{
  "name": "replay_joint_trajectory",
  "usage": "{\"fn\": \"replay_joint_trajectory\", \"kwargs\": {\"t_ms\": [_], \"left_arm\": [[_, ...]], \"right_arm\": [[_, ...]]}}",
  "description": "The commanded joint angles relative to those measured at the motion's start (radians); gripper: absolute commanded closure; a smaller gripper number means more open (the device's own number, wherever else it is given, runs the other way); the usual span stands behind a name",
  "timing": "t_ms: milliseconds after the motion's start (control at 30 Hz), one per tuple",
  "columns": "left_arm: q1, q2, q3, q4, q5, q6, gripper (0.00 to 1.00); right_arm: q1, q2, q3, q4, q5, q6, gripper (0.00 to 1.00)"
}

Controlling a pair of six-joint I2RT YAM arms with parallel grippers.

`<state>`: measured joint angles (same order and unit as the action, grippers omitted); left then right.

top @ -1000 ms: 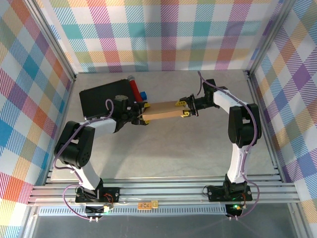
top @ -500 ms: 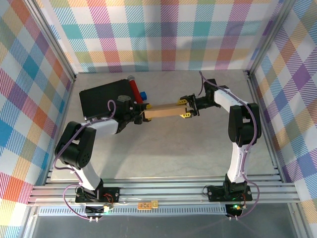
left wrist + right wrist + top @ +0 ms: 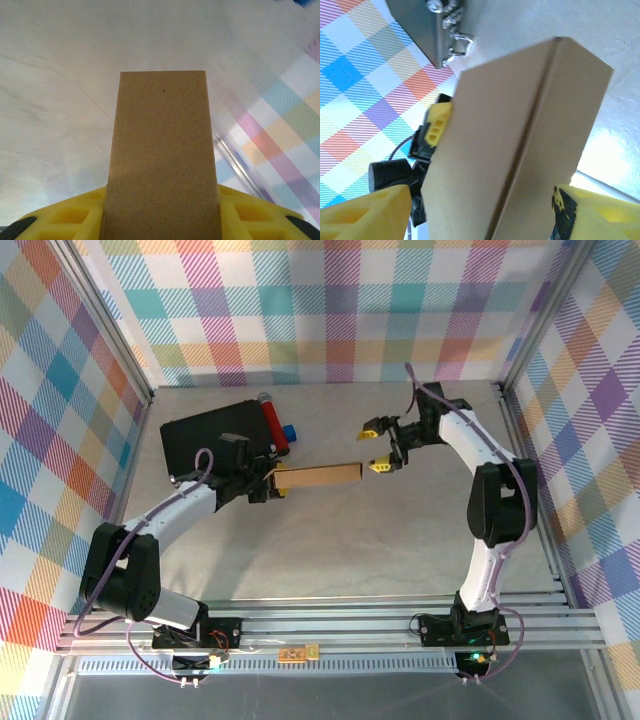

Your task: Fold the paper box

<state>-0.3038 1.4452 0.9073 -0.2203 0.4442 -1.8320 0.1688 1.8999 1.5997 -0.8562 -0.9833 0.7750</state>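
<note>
Left tool (image 3: 272,483) is clamped on one end of the paper box (image 3: 318,477), a brown cardboard body with folded sides reaching rightward from just beside the black case (image 3: 205,440). Right tool (image 3: 376,446) sits at the box's end farthest from the case, jaws spread wide, fingers off the cardboard.

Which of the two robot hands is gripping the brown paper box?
The left hand: it clamps one end of the paper box. The right hand sits beyond the other end, fingers spread wide, gripping nothing.
</note>
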Motion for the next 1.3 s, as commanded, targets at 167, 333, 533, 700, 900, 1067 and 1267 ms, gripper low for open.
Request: {"fn": "replay_joint_trajectory", "kwargs": {"t_ms": [167, 333, 533, 700, 900, 1067, 1267], "left_arm": [[0.074, -0.004, 0.050, -0.376, 0.030, 0.112, 0.91], [0.115, 0.054, 0.074, -0.446, 0.047, 0.134, 0.90], [0.164, 0.132, 0.120, -0.502, 0.057, 0.197, 0.90], [0.175, 0.155, 0.133, -0.507, 0.051, 0.206, 0.89], [0.175, 0.174, 0.143, -0.504, 0.050, 0.206, 0.89], [0.175, 0.181, 0.145, -0.502, 0.048, 0.206, 0.90], [0.176, 0.184, 0.144, -0.496, 0.047, 0.206, 0.90]], "right_arm": [[-0.007, -0.183, -0.046, 0.062, 0.133, -0.190, 0.38], [0.106, -0.404, -0.261, 0.222, 0.391, -0.505, 0.61], [0.306, -0.552, -0.467, 0.406, 0.602, -0.842, 0.64], [0.375, -0.466, -0.383, 0.287, 0.695, -0.963, 0.62], [0.410, -0.396, -0.305, 0.231, 0.821, -1.014, 0.65], [0.430, -0.359, -0.265, 0.198, 0.826, -1.038, 0.69], [0.457, -0.322, -0.246, 0.163, 0.821, -1.014, 0.71]]}}
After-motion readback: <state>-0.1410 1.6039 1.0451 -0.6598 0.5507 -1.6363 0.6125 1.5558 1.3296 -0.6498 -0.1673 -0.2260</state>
